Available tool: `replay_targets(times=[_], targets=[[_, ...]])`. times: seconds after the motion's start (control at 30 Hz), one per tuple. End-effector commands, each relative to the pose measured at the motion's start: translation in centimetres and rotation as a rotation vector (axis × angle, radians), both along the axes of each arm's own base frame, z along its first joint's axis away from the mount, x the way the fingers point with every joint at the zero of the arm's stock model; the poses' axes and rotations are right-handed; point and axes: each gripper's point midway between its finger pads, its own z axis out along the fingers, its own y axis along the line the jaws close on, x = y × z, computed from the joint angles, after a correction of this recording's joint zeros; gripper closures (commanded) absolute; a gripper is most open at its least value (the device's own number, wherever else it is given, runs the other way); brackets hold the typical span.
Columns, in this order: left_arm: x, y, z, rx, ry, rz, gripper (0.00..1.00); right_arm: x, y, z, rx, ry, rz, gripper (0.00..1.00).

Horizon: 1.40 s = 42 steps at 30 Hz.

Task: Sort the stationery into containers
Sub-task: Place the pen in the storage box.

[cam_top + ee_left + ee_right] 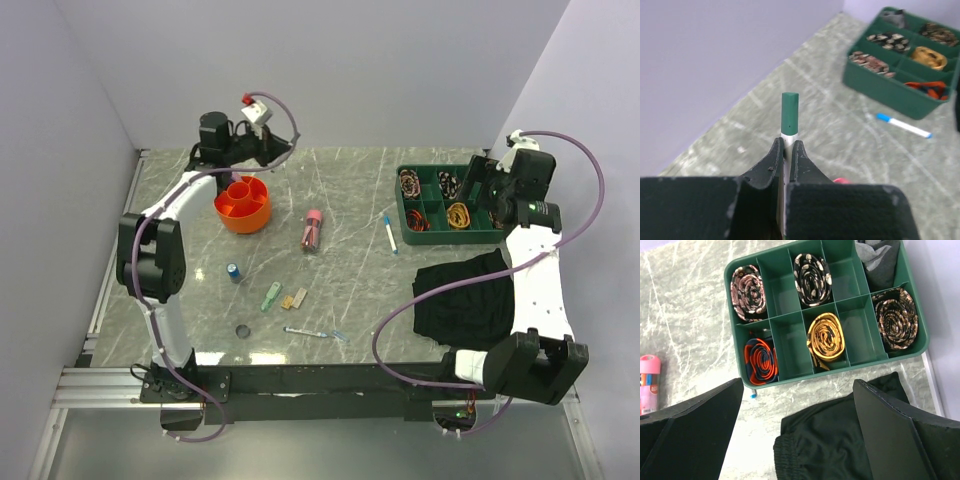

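Our left pincer (pixel 787 150) is clamped on a green-capped pen (pixel 789 112), just far of the orange pot (pixel 243 218) at far left. Our right pincer (pixel 797 385) gapes above the green tray. Released off-centre, we fear the pen strikes the rim and rolls across the surface (pixel 350 285).

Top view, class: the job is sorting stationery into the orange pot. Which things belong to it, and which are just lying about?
Belong to the job: orange pot; green-capped pen held in the left gripper; pink tube; blue-capped pen; blue cylinder; green clip; yellow eraser.
Just lying about: green tray; coiled bands; black cloth.
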Motion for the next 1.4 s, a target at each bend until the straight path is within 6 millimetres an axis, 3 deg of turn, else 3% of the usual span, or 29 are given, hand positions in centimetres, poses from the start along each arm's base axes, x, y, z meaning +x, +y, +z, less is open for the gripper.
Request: replay_targets(times=[0.0,0.17,0.33,0.6,0.7,0.77,0.97,1.13,1.3,1.37], targets=[[1.7,2.7,-0.7,-0.023,-0.029,0.003,0.99,1.1,-0.1,2.0,-0.047,-0.051,0.009,0.01],[2.7,5.2,-3.2,-0.014,-0.005,0.047,0.99,1.5,0.3,1.9,-0.078,-0.03,0.03,0.01],[2.7,6.1,-6.6,-0.002,0.05,0.058,0.95,1.8,0.7,1.6,-0.091,-0.022,0.039,0.01],[2.9,6.8,-9.0,0.006,0.098,0.074,0.88,2.2,1.7,1.2,-0.138,0.0,0.086,0.01],[2.6,7.0,-9.0,0.004,0.097,0.084,0.85,2.6,2.0,1.2,-0.142,0.0,0.096,0.01],[2.5,7.3,-9.1,0.01,0.109,0.095,0.74,2.8,2.2,1.3,-0.143,-0.004,0.102,0.0],[1.7,8.2,-6.8,0.031,0.074,0.114,0.61,3.1,2.8,0.9,-0.132,-0.005,0.117,0.0],[0.4,7.7,-1.3,-0.023,0.017,0.083,0.59,2.9,3.2,0.6,-0.114,-0.015,0.126,0.0],[-1.0,5.5,3.4,-0.043,-0.012,0.036,0.57,2.6,3.6,0.2,-0.093,-0.023,0.138,0.0],[-2.2,3.1,3.0,-0.003,0.017,-0.004,0.55,2.4,3.9,-0.1,-0.084,-0.013,0.144,0.0]])
